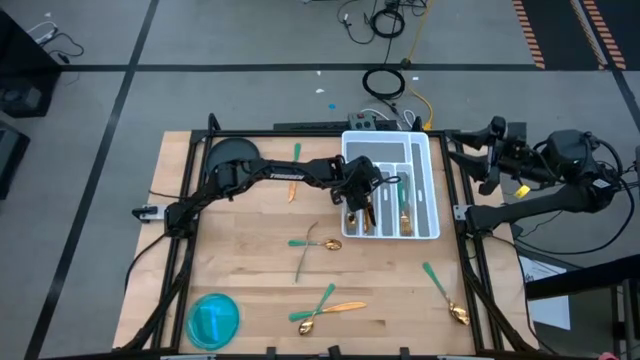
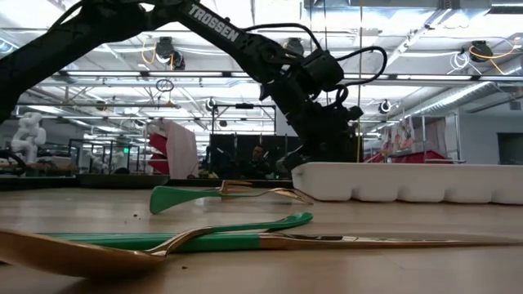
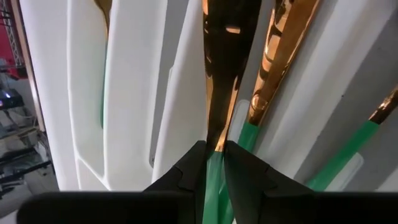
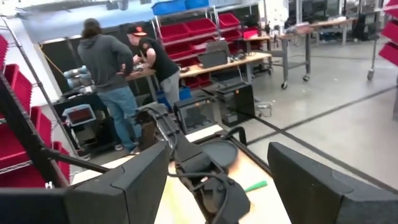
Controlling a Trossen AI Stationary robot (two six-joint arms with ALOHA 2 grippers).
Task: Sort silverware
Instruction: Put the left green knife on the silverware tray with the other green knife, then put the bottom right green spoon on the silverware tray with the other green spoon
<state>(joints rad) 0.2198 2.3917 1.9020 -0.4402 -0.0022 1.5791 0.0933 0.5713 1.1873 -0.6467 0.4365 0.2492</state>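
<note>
The silverware has gold heads and teal handles. Some pieces lie in the white compartment tray [image 1: 432,180], others loose on the table: a crossed pair [image 1: 315,243], another pair [image 1: 325,310] and a spoon [image 1: 446,296]. My left gripper [image 1: 362,205] is over the tray's left compartments, shut on one piece [image 3: 222,68] whose gold head runs along a compartment beside a second piece [image 3: 273,68]. My right gripper [image 1: 478,160] is raised off the table's right edge, open [image 4: 219,152], with nothing between its fingers. My left gripper pinches the teal handle [image 3: 214,167] of one piece between its two fingers [image 3: 186,173], just behind where the gold head begins. The fingers slant down from the table's left side and lie along the piece. Whether the head rests in the tray cannot be told.
A blue round bowl [image 1: 213,318] stands at the near left corner. A single piece lies near the far edge [image 1: 296,152], left of the tray [image 1: 290,190]. In the right wrist view, people stand at a bench beyond the table.
</note>
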